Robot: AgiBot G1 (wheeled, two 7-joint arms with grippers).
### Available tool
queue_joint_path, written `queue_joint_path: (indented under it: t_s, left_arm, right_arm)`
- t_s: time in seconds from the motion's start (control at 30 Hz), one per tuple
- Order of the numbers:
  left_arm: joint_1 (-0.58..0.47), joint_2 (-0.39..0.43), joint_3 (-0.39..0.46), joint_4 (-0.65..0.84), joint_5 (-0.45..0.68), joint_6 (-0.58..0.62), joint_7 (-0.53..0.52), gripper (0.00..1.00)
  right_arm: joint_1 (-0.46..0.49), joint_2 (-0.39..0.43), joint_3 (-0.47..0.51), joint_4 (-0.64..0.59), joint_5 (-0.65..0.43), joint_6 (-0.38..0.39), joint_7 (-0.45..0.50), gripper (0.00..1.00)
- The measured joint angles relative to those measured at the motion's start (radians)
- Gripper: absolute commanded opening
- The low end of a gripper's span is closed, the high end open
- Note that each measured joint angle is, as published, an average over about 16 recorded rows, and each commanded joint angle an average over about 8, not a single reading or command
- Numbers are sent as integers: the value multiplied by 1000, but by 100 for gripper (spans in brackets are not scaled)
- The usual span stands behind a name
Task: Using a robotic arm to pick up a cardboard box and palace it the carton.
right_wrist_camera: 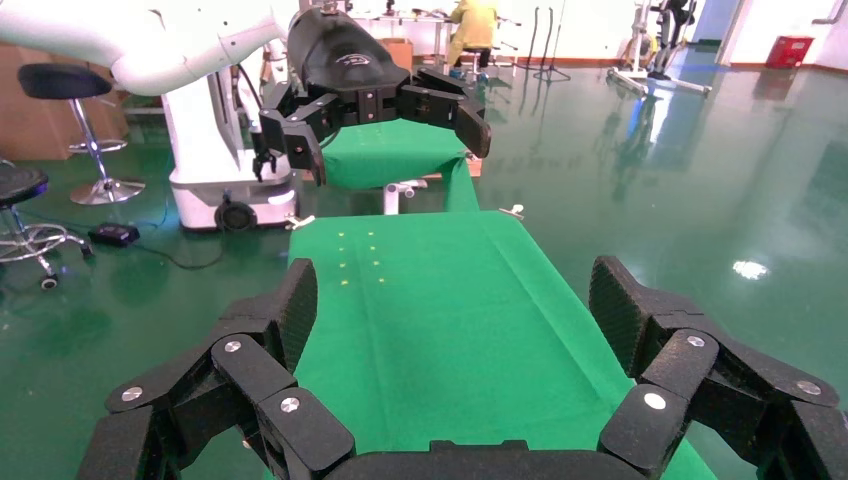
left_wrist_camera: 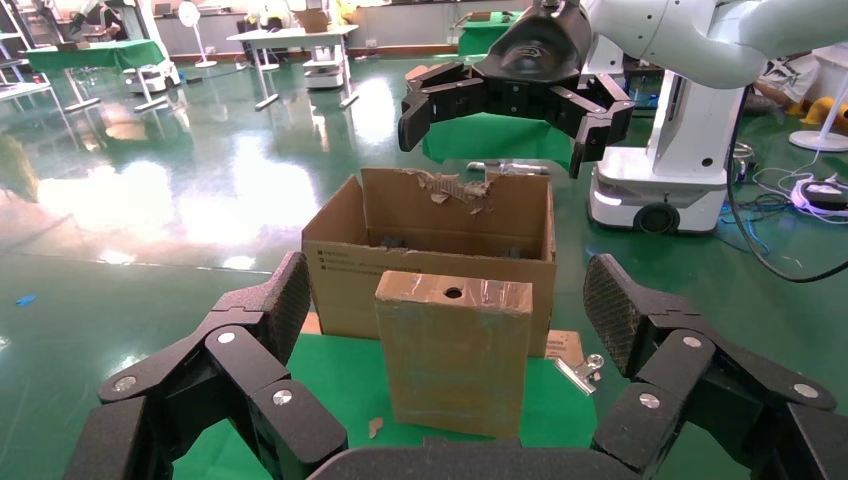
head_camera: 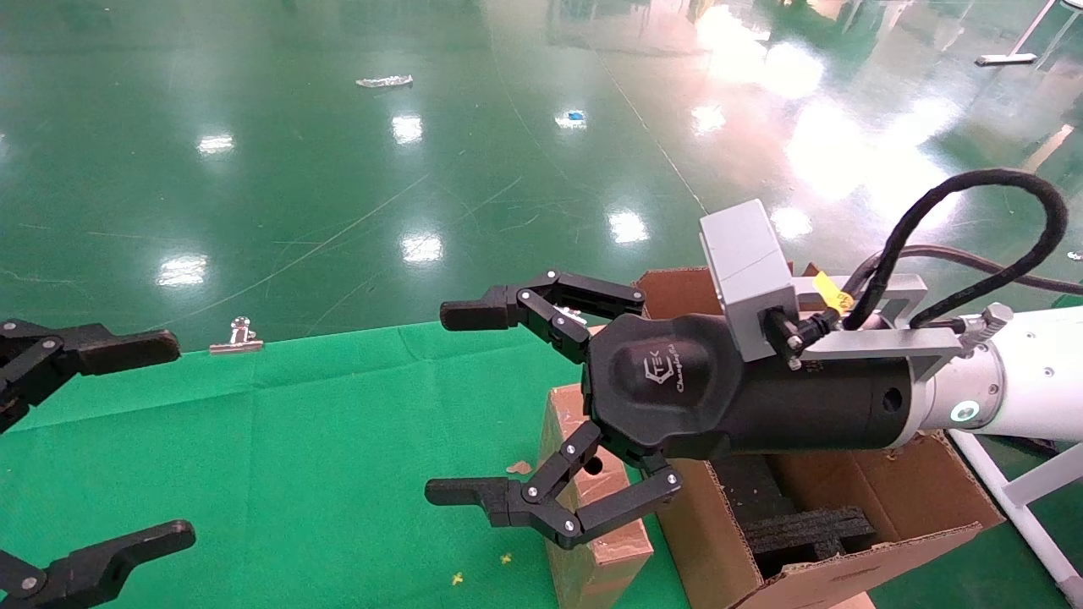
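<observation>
One cardboard box [head_camera: 592, 524] stands upright on your green surface [head_camera: 296, 440], apart from the carton [head_camera: 846, 507] at its right. Your right pincer [head_camera: 474, 406], spread wide and empty, hovers directly above it; left pincer [head_camera: 127, 440] waits apart, also spread.
</observation>
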Motion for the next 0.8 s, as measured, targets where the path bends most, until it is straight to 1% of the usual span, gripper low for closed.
queue_joint_path:
  t_s: [0.57,0.7,0.8]
  left_arm:
    - [0,0,0,0,0,0,0,100]
    - [0,0,0,0,0,0,0,100]
    - [0,0,0,0,0,0,0,100]
  right_arm:
    - [0,0,-2,1,-3,0,1,100]
    - [4,2,-12,11,-24,3,11,100]
    - [17,3,-29,22,-58,5,26,100]
